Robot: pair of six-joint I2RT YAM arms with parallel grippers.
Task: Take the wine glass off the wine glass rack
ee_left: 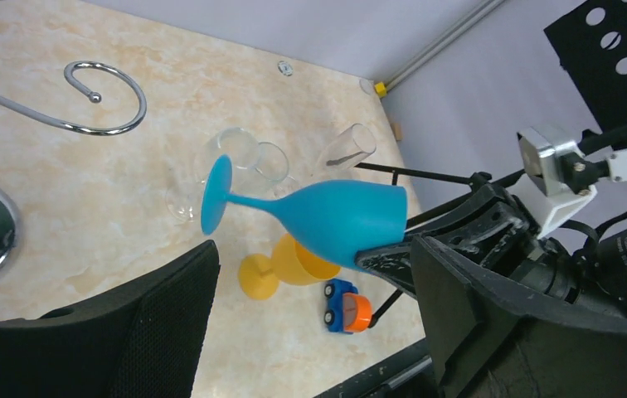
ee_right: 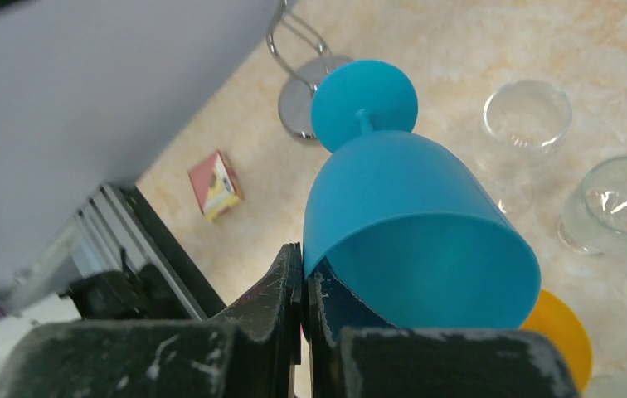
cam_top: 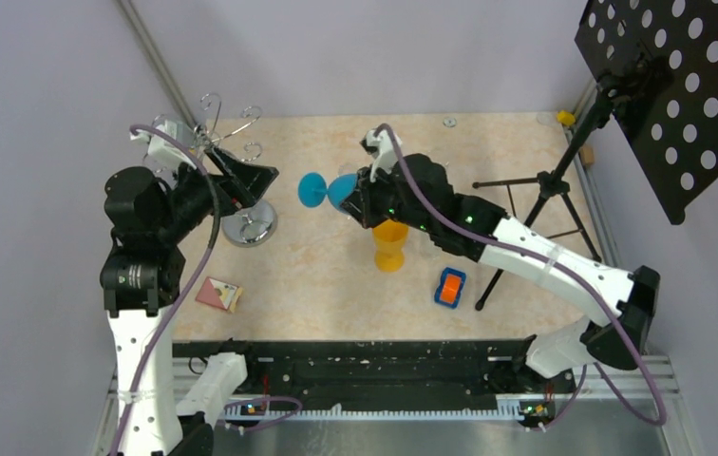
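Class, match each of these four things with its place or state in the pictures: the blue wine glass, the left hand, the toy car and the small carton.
Column one:
1. blue wine glass
2. left hand
3. toy car
4. small carton

Column two:
A. open, holding nothing
B. on the table beside the left arm
C. pinched at its rim by the shut right hand
D. on the table by a leg of the tripod

Pairs: 1-C, 2-A, 3-D, 4-B
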